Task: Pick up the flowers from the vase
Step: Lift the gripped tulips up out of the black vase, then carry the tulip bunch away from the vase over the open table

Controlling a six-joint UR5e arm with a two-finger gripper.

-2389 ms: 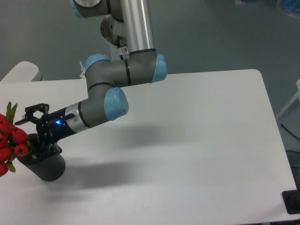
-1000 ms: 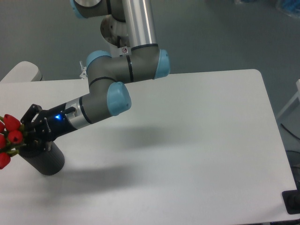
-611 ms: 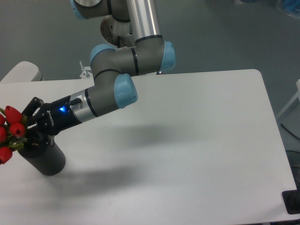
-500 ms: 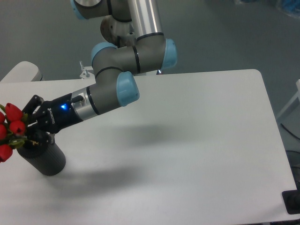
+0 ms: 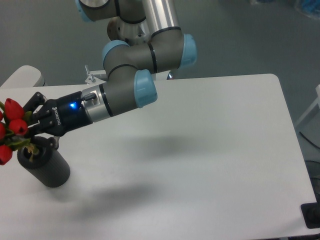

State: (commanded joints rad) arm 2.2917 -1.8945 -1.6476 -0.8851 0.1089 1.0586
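The dark grey vase [image 5: 47,169] stands upright near the table's left front. Red flowers [image 5: 11,129] with green leaves lean out to the left above its rim, partly cut off by the frame edge. My gripper [image 5: 31,135] reaches in from the right, just over the vase mouth, and is shut on the flower stems. The lower stem ends [image 5: 33,150] still dip into the black opening. The fingers are partly hidden behind the flowers.
The white table [image 5: 200,150] stretches to the right and front. My arm [image 5: 125,95] crosses above its left half. A pale rounded object [image 5: 22,77] sits beyond the far left edge, and a dark item [image 5: 312,215] lies at the lower right.
The gripper has closed on the stems and risen up, lifting the flowers so the vase mouth now shows below them. The vase has stayed put.
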